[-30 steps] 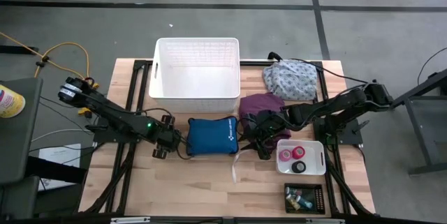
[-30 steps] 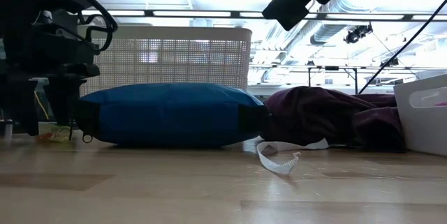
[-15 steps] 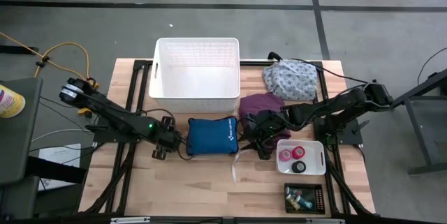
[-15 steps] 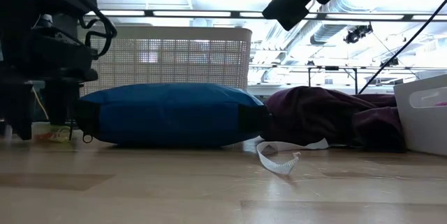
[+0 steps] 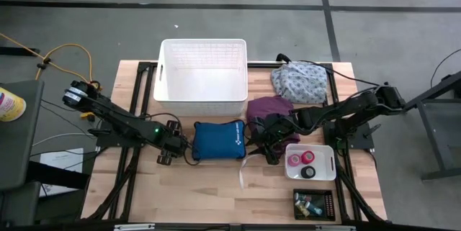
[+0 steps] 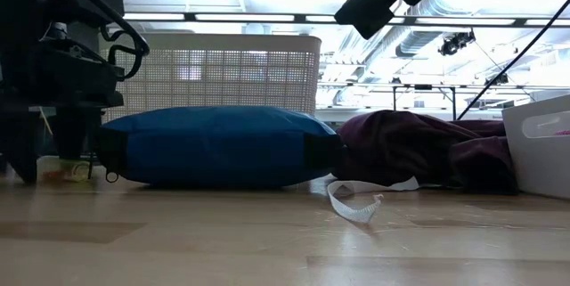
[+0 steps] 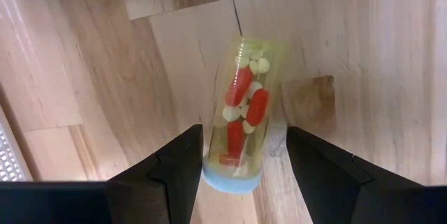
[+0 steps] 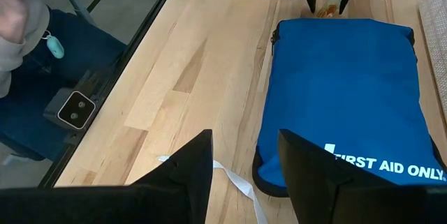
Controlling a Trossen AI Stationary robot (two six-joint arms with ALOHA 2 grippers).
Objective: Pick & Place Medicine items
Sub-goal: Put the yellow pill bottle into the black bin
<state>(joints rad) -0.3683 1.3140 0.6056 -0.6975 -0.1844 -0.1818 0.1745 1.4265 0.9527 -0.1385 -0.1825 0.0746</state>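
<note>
A greenish vial (image 7: 244,112) with red and white pills lies on its side on the wood, left of the blue zip pouch (image 5: 218,140). My left gripper (image 7: 244,175) is open and points down over it. Its fingers stand on either side of the vial's pale blue cap end, with a gap on both sides. The low view shows those fingers (image 6: 22,157) low at the table. My right gripper (image 8: 244,175) is open and raised near the pouch's right end (image 5: 263,145). Pink (image 5: 294,160) and black (image 5: 308,172) bandage rolls sit in a white tray (image 5: 328,152).
A white basket (image 5: 203,76) stands behind the pouch. A purple bundle (image 5: 270,109) and a floral bundle (image 5: 299,81) lie to the right. A loose white strap (image 6: 356,208) curls in front of the pouch. A black tray (image 5: 328,204) of small items sits at the near right corner.
My left gripper has sunk slightly toward the table around the vial and shifted a little toward the table's left. The vial, the pouch and the right arm have stayed where they were.
</note>
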